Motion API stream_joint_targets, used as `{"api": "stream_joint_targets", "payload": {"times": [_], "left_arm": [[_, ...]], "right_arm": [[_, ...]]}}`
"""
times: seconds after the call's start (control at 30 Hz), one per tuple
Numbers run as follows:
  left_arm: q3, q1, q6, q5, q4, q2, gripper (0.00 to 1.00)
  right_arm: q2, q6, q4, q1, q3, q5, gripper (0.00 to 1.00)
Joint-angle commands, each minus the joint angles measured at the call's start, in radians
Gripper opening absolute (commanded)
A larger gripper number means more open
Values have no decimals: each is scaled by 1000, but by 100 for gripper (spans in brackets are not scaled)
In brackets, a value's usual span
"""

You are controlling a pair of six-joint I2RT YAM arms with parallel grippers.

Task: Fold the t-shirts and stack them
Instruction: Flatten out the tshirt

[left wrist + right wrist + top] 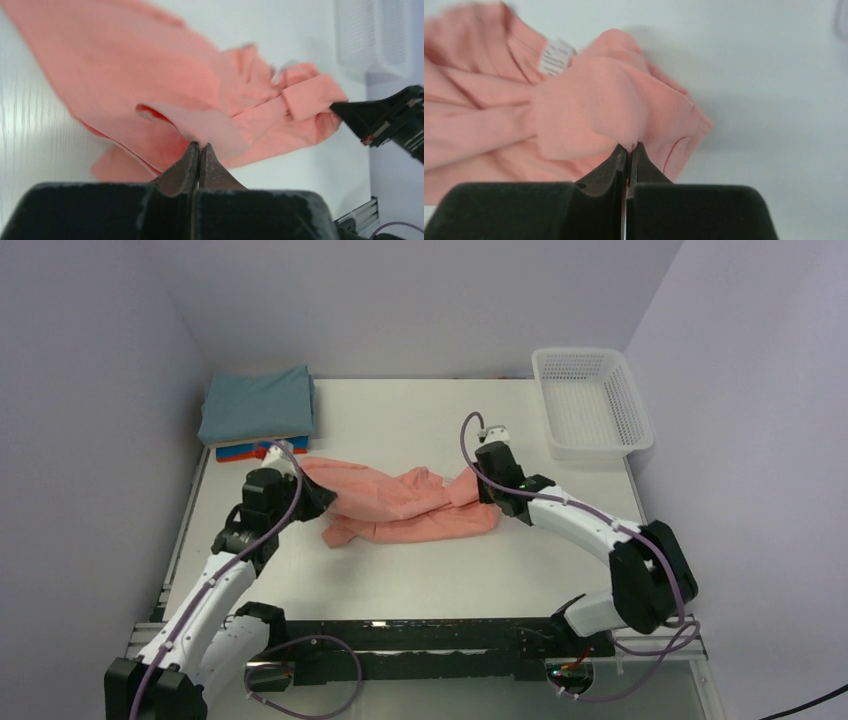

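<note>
A salmon-pink t-shirt (400,505) lies crumpled and stretched across the middle of the white table. My left gripper (318,492) is shut on its left end; the left wrist view shows the cloth (165,85) pinched between the closed tips (200,146). My right gripper (484,488) is shut on its right end; the right wrist view shows a bunch of cloth (594,105) and the neck label (555,55) above the closed tips (630,146). A stack of folded t-shirts (258,408), teal on top with blue and orange-red edges below, sits at the back left.
A white plastic mesh basket (590,400) stands at the back right corner. Grey walls close in on the table at left, back and right. The black rail with cables (420,640) runs along the near edge.
</note>
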Motion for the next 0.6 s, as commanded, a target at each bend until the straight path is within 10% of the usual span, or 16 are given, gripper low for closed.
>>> {"api": "stream_joint_targets", "payload": {"times": [0.0,0.57], "left_arm": [[168,-4,24,-58,61,-82,0],[835,-4,170,-276,-176,-302,0]], "right_arm": [[-197,-6,87,0,68,34,0],[-656,-56,28,-1,494,-334,0]]}}
